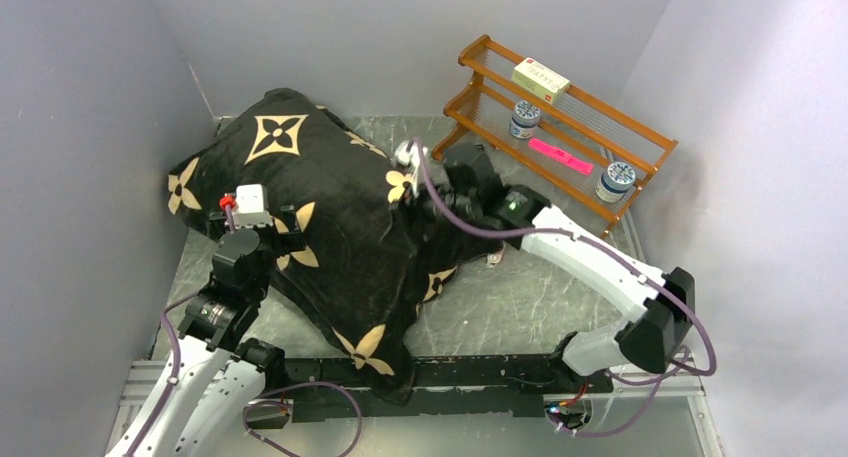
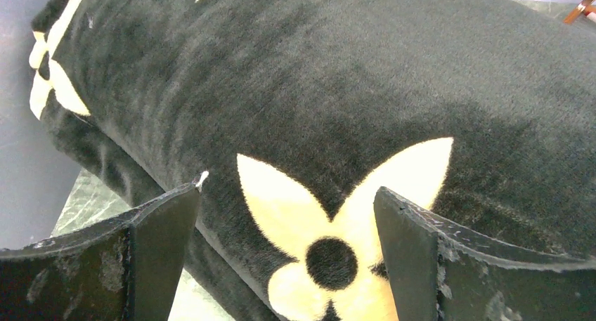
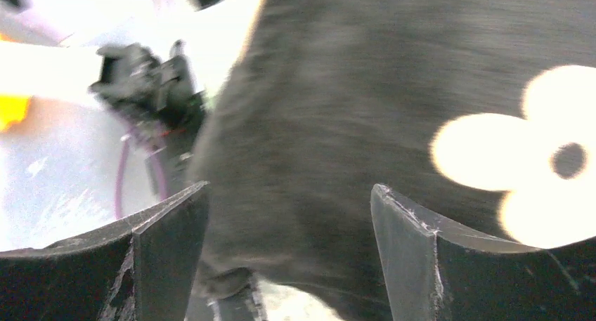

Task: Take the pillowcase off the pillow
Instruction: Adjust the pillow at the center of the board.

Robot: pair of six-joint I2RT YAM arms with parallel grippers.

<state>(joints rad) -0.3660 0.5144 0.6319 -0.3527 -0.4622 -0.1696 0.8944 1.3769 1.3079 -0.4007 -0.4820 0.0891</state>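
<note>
Left gripper (image 2: 288,191) is spread wide, nothing pinched, a tan flower of the plush black pillowcase (image 2: 337,89) sitting right between its fingers. Right gripper (image 3: 289,187) is spread as well, with black plush just ahead of it. The pillowcase bulges full across the bench (image 1: 520,297), the pillow inside hidden. Beyond the right gripper stands a wooden rack (image 1: 585,127).

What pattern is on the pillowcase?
The pillowcase is black with tan four-petal flowers, clearest in the top external view.
</note>
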